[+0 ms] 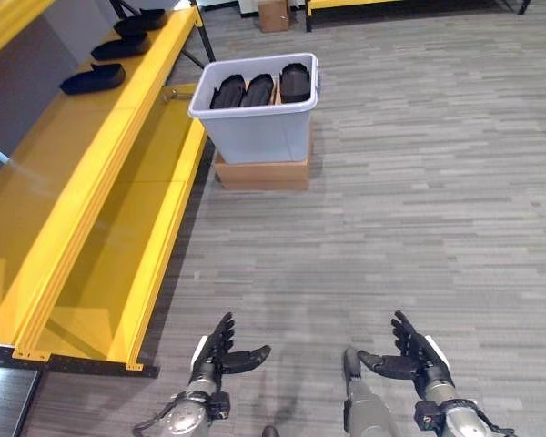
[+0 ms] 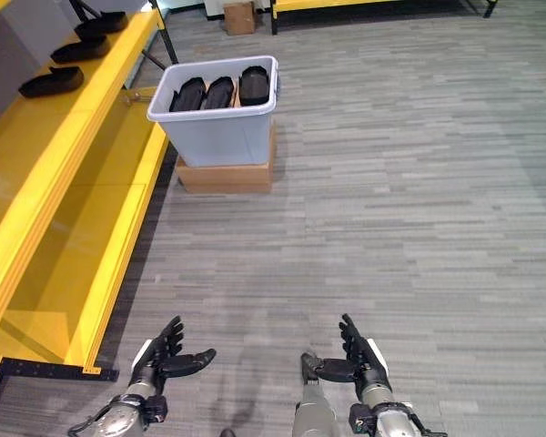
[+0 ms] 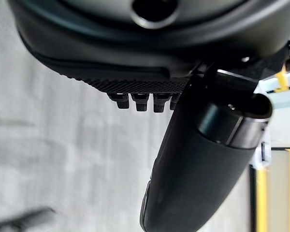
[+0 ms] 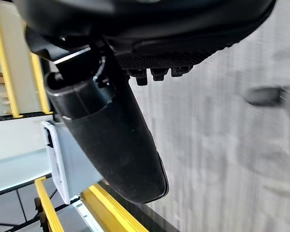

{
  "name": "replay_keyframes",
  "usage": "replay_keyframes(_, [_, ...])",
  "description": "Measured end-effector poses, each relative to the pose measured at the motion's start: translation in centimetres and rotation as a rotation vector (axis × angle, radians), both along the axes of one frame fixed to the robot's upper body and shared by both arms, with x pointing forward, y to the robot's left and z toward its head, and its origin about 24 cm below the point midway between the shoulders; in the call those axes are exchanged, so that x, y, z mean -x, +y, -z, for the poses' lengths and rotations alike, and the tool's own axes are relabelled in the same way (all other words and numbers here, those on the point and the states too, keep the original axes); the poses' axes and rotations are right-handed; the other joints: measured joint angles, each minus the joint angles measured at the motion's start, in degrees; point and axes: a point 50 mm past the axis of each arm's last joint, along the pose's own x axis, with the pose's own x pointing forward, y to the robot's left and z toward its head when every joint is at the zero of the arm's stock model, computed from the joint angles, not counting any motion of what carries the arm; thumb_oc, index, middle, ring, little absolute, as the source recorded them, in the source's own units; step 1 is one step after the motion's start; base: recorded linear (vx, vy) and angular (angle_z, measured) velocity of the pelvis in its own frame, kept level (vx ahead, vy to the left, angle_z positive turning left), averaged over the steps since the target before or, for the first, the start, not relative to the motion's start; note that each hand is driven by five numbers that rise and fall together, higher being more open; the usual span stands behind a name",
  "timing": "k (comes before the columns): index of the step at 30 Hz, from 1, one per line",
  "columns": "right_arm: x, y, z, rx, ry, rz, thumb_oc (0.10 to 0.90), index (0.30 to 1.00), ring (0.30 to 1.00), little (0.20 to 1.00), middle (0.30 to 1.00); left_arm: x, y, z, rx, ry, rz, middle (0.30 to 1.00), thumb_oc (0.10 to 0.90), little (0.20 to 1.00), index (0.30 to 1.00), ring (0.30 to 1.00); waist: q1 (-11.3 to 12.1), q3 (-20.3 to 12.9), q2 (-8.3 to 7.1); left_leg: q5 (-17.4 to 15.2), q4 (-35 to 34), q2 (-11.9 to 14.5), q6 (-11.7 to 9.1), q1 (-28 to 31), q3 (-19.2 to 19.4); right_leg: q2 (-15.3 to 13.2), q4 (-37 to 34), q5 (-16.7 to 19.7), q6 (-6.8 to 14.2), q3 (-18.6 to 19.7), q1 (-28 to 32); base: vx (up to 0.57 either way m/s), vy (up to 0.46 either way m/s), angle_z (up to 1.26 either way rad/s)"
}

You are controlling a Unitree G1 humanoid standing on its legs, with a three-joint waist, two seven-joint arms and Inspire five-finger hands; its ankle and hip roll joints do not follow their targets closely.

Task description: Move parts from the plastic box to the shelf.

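Note:
A pale grey plastic box (image 1: pixel 255 127) stands on a brown cardboard base (image 1: pixel 261 173) on the floor ahead, holding three black oval parts (image 1: pixel 260 88) side by side. The yellow shelf (image 1: pixel 82 173) runs along the left, and three more black parts (image 1: pixel 93 79) lie on its upper level. My left hand (image 1: pixel 220 353) hovers high above the floor at the bottom, fingers straight and empty. My right hand (image 1: pixel 417 359) hangs beside it, equally open and empty. Both are far short of the box. The thumbs (image 3: pixel 198 164) fill the wrist views.
Grey striped carpet (image 1: pixel 409 209) stretches between me and the box. A small cardboard box (image 1: pixel 274 15) sits at the far back, beside another yellow rack (image 1: pixel 382 4). The shelf's lower yellow level (image 1: pixel 118 264) reaches toward my left hand.

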Motion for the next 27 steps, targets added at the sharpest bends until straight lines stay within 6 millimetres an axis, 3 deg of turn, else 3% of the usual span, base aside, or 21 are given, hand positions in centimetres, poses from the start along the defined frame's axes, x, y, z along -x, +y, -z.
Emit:
replay_keyframes(2, [-0.7,-0.3,-0.6,0.003,-0.036,0.006,0.9,1.0,1.0,1.0,1.0,-0.6,-0.3,-0.4,0.014,-0.023,-0.004,1.0,0.9,1.0,1.0,1.0,0.1,-0.1,-1.25,1.5,5.0,1.4,-1.7,-1.0,-0.2,0.7,0.1,-1.7,-1.6,-0.1,1.6,0.29,-0.331,0.02])
replay_keyframes(4, [-1.2,-0.3,-1.1,-0.001,-0.074,0.02,0.9,1.0,1.0,1.0,1.0,-1.3,-0.2,-0.7,0.012,-0.044,-0.002,1.0,0.9,1.0,1.0,1.0,0.5,-0.2,-2.7,2.0,15.8,2.7,-3.0,-5.8,-2.3,1.5,-0.1,-2.6,-3.5,-0.4,2.9,0.21,-0.286,-0.09])
replay_keyframes(6, [-1.1,-0.8,-1.2,0.01,-0.075,0.027,0.9,1.0,1.0,1.0,1.0,-1.3,-0.3,-0.7,0.042,-0.041,-0.017,1.0,0.9,1.0,1.0,1.0,1.8,-0.1,-3.26,6.1,26.8,4.9,-4.6,-10.5,-6.2,4.2,1.2,-5.1,-6.8,-0.1,4.7,0.3,-0.322,-0.21])
replay_keyframes(7, [-0.8,-0.8,-0.9,0.009,-0.062,0.029,0.9,1.0,1.0,1.0,1.0,-1.4,-0.2,-0.8,0.043,-0.044,-0.021,1.0,0.9,1.0,1.0,1.0,2.5,0.0,-4.28,9.0,31.5,5.5,-5.9,-11.4,-7.1,4.5,1.6,-5.3,-8.7,0.1,5.9,0.31,-0.207,-0.2])
replay_keyframes(8, [-0.6,-0.8,-0.9,0.011,-0.06,0.034,0.9,1.0,1.0,1.0,1.0,-1.2,-0.1,-0.7,0.041,-0.037,-0.023,1.0,0.9,1.0,1.0,1.0,3.0,0.2,-5.26,9.8,36.5,5.8,-6.0,-13.3,-6.3,4.8,0.9,-5.9,-9.9,0.3,7.5,0.27,-0.108,-0.19])
replay_keyframes(9, [-0.3,-0.8,-0.7,0.013,-0.05,0.046,0.9,1.0,1.0,1.0,1.0,-0.9,-0.1,-0.5,0.041,-0.027,-0.026,1.0,0.9,1.0,1.0,1.0,3.4,0.3,-6.49,7.0,39.3,5.5,-5.2,-15.5,-3.7,4.7,0.0,-6.2,-10.1,0.7,8.9,0.36,-0.027,-0.04])
replay_keyframes(10, [-0.2,-0.8,-0.7,0.016,-0.048,0.051,0.9,1.0,1.0,1.0,1.0,-1.0,-0.1,-0.5,0.043,-0.031,-0.024,1.0,0.9,1.0,1.0,1.0,3.6,0.4,-7.51,4.0,38.6,4.2,-4.0,-17.4,-0.7,4.5,-1.0,-5.9,-10.5,0.5,9.6,0.27,0.01,0.0])
replay_keyframes(11, [0.0,-0.9,-0.6,0.016,-0.041,0.053,0.9,1.0,1.0,1.0,1.0,-0.8,-0.1,-0.4,0.043,-0.023,-0.026,1.0,0.9,1.0,1.0,1.0,3.8,0.5,-7.97,2.1,36.0,2.4,-3.9,-19.6,-0.4,4.7,-1.8,-6.5,-10.5,1.3,10.4,0.3,0.032,-0.03])
replay_keyframes(13, [0.1,-0.9,-0.5,0.016,-0.036,0.056,0.9,1.0,1.0,1.0,1.0,-0.4,0.1,-0.2,0.042,-0.01,-0.034,1.0,0.9,1.0,1.0,1.0,5.0,0.8,-8.21,0.6,30.5,0.7,-2.5,-21.4,0.9,5.4,-3.0,-6.4,-10.7,1.4,12.2,0.46,0.128,-0.24])
replay_keyframes(15, [0.3,-0.8,-0.4,0.018,-0.03,0.05,0.9,1.0,1.0,1.0,1.0,0.4,0.3,0.3,0.038,0.02,-0.042,1.0,0.9,1.0,1.0,1.0,5.1,0.5,-7.92,1.0,15.1,-0.7,-2.2,-19.1,0.7,6.0,-3.8,-6.9,-9.5,1.3,13.9,0.37,0.103,-0.08])
replay_keyframes(16, [0.3,-0.9,-0.4,0.019,-0.036,0.055,0.9,1.0,1.0,1.0,1.0,0.5,0.4,0.5,0.035,0.03,-0.042,1.0,0.9,1.0,1.0,1.0,4.9,0.6,-7.72,3.0,7.0,-0.1,-2.7,-19.5,0.6,7.1,-5.3,-7.7,-8.4,0.8,15.1,0.22,0.041,0.15])
replay_keyframes(17, [0.4,-0.9,-0.2,0.018,-0.027,0.061,0.9,1.0,1.0,1.0,1.0,0.4,0.4,0.6,0.033,0.033,-0.045,1.0,0.9,1.0,1.0,1.0,4.9,0.5,-6.51,4.8,0.2,-0.1,-2.5,-19.7,-0.7,8.0,-6.2,-8.2,-8.1,0.7,16.4,0.37,0.07,0.17])
replay_keyframes(20, [0.5,-0.6,0.5,0.013,0.009,0.047,0.9,1.0,1.0,1.0,1.0,0.6,0.6,0.8,0.03,0.045,-0.058,1.0,0.9,1.0,1.0,1.0,5.5,0.4,-6.17,8.1,-2.0,-0.2,-1.9,-22.8,-1.8,9.0,-6.4,-9.7,-8.2,1.5,17.9,0.38,0.108,-0.12])
replay_keyframes(22, [0.6,-0.2,0.7,0.005,0.019,0.029,0.9,1.0,1.0,1.0,1.0,1.2,0.9,1.2,0.029,0.065,-0.075,1.0,0.9,1.0,1.0,1.0,6.6,0.2,-5.81,9.0,-2.2,0.0,-1.3,-22.0,-0.8,9.4,-6.2,-10.5,-7.9,4.4,19.7,0.5,0.201,-0.64])
replay_keyframes(25, [0.9,0.2,0.9,-0.006,0.032,0.011,0.9,1.0,1.0,1.0,1.0,1.6,0.9,1.3,0.031,0.077,-0.079,1.0,0.9,1.0,1.0,1.0,6.4,-1.4,-4.53,9.8,-0.9,-1.3,0.4,-20.8,1.6,8.6,-5.9,-13.5,-6.8,6.5,22.0,0.58,0.288,-0.49])
replay_keyframes(26, [1.1,0.4,1.1,-0.004,0.047,-0.009,0.9,1.0,1.0,1.0,1.0,1.8,0.9,1.3,0.033,0.073,-0.083,1.0,0.9,1.0,1.0,1.0,7.0,-2.8,-4.2,12.8,-2.9,-2.3,3.5,-18.7,1.7,7.6,-3.4,-15.8,-5.4,8.1,21.4,0.45,0.256,-0.45])
replay_keyframes(27, [1.1,0.7,1.2,-0.016,0.05,-0.014,0.9,1.0,1.0,1.0,1.0,1.6,1.1,1.2,0.027,0.07,-0.084,1.0,0.9,1.0,1.0,1.0,6.8,-3.2,-4.98,12.4,-3.3,-3.6,5.0,-17.8,2.3,6.2,-1.3,-17.2,-4.2,8.2,21.1,0.38,0.235,-0.47])
